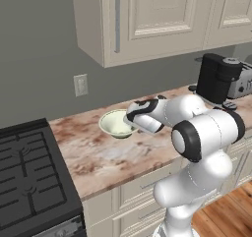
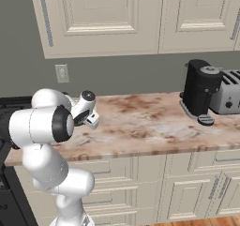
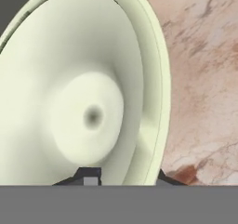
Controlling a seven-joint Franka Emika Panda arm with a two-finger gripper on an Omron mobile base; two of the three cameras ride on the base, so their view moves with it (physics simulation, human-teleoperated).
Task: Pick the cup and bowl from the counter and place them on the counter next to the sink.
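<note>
From the left base camera, the body of my claw (image 1: 132, 126) covers the bowl's (image 1: 116, 123) right rim, so I can't see the fingers meet it. From the right, the arm hides the bowl altogether. In the hand camera the bowl (image 3: 83, 97) runs off the left and top edges, and only the finger stubs (image 3: 88, 175) show, one inside the rim, one outside; whether they pinch it I can't tell. Far right of the claw, the toaster (image 1: 242, 83) is cut by the edge.
</note>
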